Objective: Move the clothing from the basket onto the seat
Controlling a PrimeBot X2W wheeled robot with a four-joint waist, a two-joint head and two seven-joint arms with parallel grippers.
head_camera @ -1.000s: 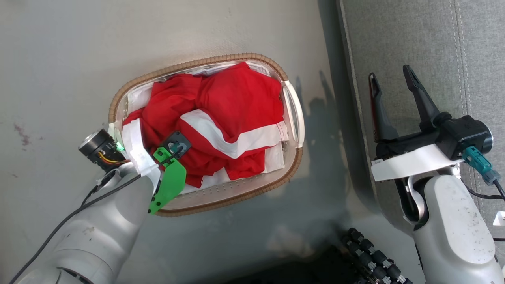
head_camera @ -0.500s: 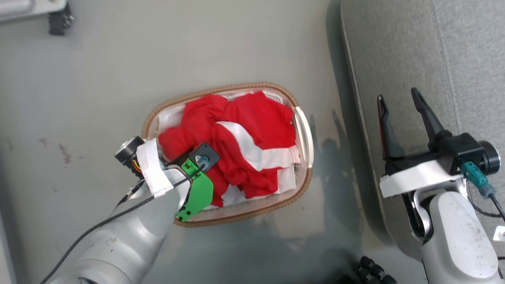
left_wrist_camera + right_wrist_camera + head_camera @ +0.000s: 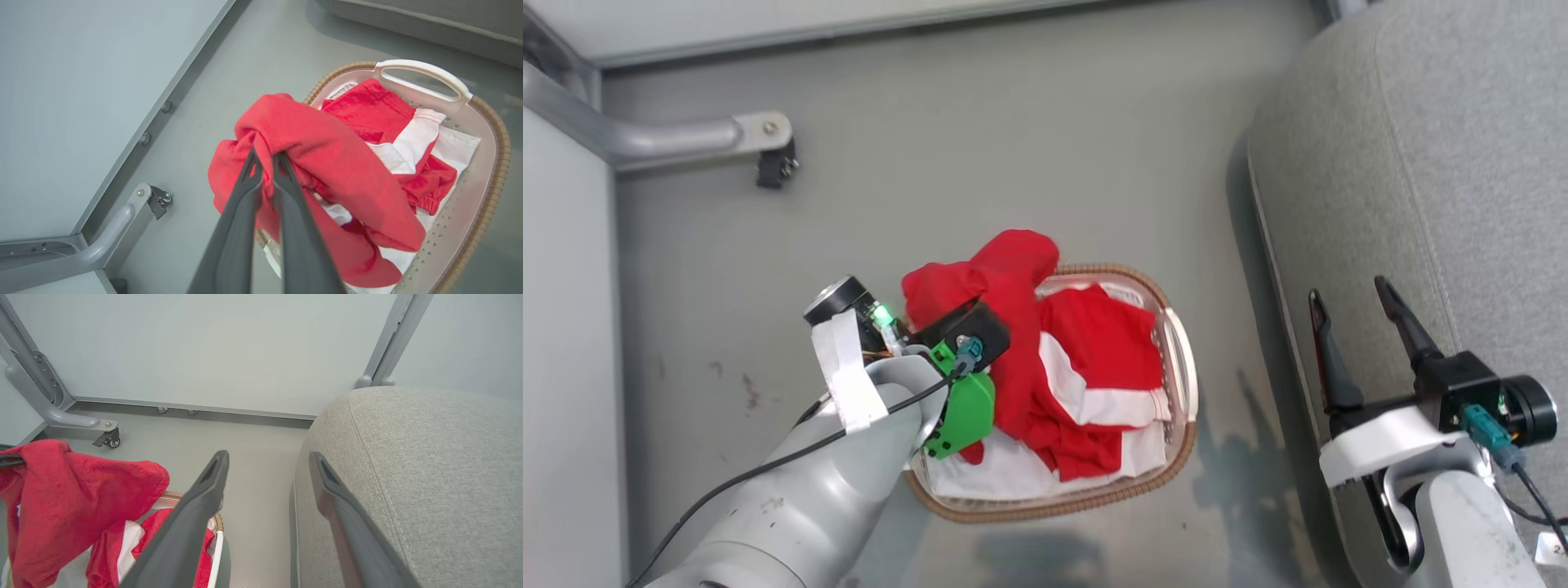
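My left gripper (image 3: 265,157) is shut on a fold of a red garment (image 3: 327,163) and holds it lifted above the cream basket (image 3: 482,134); its lower part still hangs into the basket. In the head view that lifted garment (image 3: 1005,269) bulges over the basket's (image 3: 1186,384) far left rim. A second red garment with white bands (image 3: 1107,359) lies inside, over a white lining sheet (image 3: 1005,474). The grey seat (image 3: 1445,163) fills the right side. My right gripper (image 3: 1347,298) hangs open and empty over the seat's near edge (image 3: 408,457).
The basket stands on a grey floor (image 3: 1013,163). A metal frame leg with a small caster (image 3: 772,167) stands at the back left, by a pale wall panel (image 3: 204,347). Open floor lies between basket and seat.
The camera has moved and the whole view has shifted. My left gripper has risen out of the basket with a red garment in it. The right gripper has stayed open beside the seat.
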